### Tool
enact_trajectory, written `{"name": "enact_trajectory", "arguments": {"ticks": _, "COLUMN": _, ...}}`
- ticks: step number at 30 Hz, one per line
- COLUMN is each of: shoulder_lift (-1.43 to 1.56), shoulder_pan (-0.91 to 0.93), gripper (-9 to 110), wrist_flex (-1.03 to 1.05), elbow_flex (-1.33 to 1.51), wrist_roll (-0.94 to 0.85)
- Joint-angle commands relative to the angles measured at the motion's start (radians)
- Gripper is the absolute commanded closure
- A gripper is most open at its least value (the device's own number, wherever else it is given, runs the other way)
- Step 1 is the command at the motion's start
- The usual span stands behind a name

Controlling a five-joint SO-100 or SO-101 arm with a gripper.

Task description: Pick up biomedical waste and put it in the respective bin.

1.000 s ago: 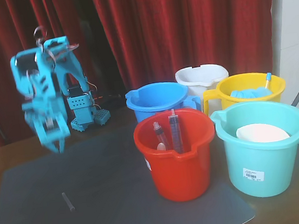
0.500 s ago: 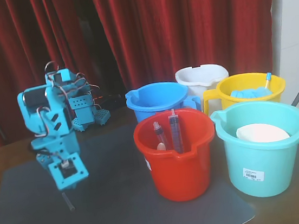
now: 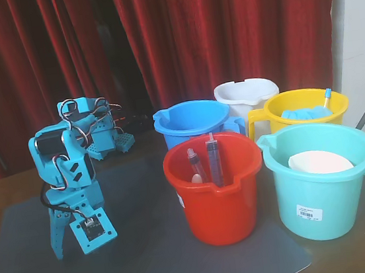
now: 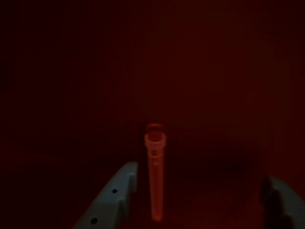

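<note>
The biomedical waste (image 4: 155, 176), a small thin translucent tube, lies on the mat and looks reddish in the dark wrist view. It sits between my gripper's fingers, close to the left finger (image 4: 116, 198), and touches neither. My gripper (image 4: 198, 176) is open, with the right finger (image 4: 281, 205) far to the side. In the fixed view my blue gripper (image 3: 76, 251) stands tip-down on the grey mat (image 3: 157, 259) at the left and hides the tube. The bins are several buckets at the right.
A red bucket (image 3: 216, 195) holding two syringes (image 3: 214, 162) stands nearest, right of the gripper. Behind and beside it are a blue bucket (image 3: 194, 122), a white one (image 3: 246, 94), a yellow one (image 3: 306, 111) and a teal one (image 3: 325, 182). Red curtains hang behind.
The arm has come down from above the mat to the spot where the tube lay. Its open fingers now stand around the tube, which the fixed view no longer shows.
</note>
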Motion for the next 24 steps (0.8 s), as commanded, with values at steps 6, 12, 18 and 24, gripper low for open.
{"name": "enact_trajectory", "arguments": {"ticks": 6, "shoulder_lift": 0.015, "shoulder_pan": -0.008, "gripper": 74, "wrist_flex": 0.175, "elbow_flex": -0.041, "wrist_roll": -0.028}}
{"name": "enact_trajectory", "arguments": {"ticks": 12, "shoulder_lift": 0.012, "shoulder_pan": -0.043, "gripper": 74, "wrist_flex": 0.143, "elbow_flex": -0.041, "wrist_roll": -0.014}}
{"name": "enact_trajectory", "arguments": {"ticks": 18, "shoulder_lift": -0.002, "shoulder_pan": -0.051, "gripper": 74, "wrist_flex": 0.109, "elbow_flex": -0.026, "wrist_roll": -0.012}}
{"name": "enact_trajectory", "arguments": {"ticks": 24, "shoulder_lift": -0.115, "shoulder_pan": -0.048, "gripper": 74, "wrist_flex": -0.002, "elbow_flex": -0.041, "wrist_roll": -0.028}}
